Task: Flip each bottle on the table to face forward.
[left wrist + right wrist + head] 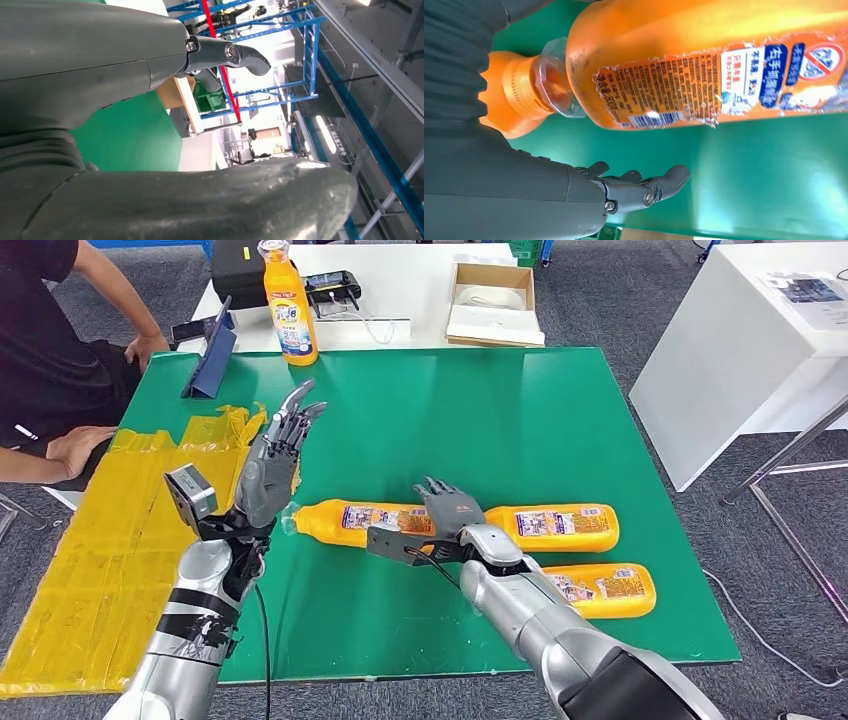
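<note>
A green table (560, 420) in a workshop: 3 bottles (560, 527) lie at 5 o'clock, 1 stands at 11. Right hand (450, 508) hovers, fingers spread, empty; left hand (275, 455) raised, empty.

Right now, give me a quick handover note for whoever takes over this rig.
Left hand: raised, fingers apart, holds nothing.
Right hand: open, low over the table between two lying bottles; no grip visible.
Bottles: left bottle lies with its barcode side showing; right bottle and near bottle lie beside the right arm; upright bottle stands at the far edge.
Done: cannot tell which are flipped.
Left: check each lying bottle's face and flip it, probably starting with the left one.
</note>
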Robot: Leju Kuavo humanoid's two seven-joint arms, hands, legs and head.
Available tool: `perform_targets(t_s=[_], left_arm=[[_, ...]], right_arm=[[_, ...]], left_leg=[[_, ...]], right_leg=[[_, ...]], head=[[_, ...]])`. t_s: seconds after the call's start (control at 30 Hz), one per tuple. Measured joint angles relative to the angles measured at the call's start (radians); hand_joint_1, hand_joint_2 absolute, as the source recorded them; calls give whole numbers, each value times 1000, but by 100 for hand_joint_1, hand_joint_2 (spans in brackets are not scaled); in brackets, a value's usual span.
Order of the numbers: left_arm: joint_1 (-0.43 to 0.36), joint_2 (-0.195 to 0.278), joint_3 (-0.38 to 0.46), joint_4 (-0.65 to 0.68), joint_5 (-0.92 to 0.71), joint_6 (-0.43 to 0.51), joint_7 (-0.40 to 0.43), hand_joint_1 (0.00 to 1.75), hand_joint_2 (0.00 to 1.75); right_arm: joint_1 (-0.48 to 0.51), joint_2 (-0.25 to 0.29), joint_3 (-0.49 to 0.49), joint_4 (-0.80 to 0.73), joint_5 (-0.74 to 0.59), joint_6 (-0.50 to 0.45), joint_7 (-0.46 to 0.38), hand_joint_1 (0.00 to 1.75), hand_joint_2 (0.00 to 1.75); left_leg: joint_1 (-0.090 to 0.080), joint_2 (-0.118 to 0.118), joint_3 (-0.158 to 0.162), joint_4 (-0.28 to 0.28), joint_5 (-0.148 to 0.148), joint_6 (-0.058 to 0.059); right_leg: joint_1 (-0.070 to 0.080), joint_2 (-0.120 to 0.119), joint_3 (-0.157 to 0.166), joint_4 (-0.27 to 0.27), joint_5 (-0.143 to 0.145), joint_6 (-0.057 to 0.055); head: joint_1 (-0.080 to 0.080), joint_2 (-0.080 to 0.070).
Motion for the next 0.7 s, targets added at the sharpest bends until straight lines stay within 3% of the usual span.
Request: perform_targets(t_s=[0.7], left_arm=[[20, 0, 0, -3, 2, 3, -12, 0, 0]], right_arm=[[0, 16, -2, -2, 35, 20, 13, 0, 175]], left_leg=[[0, 0, 0, 0, 0, 0]], right_leg=[[0, 0, 0, 0, 0, 0]], head=[[0, 0]])
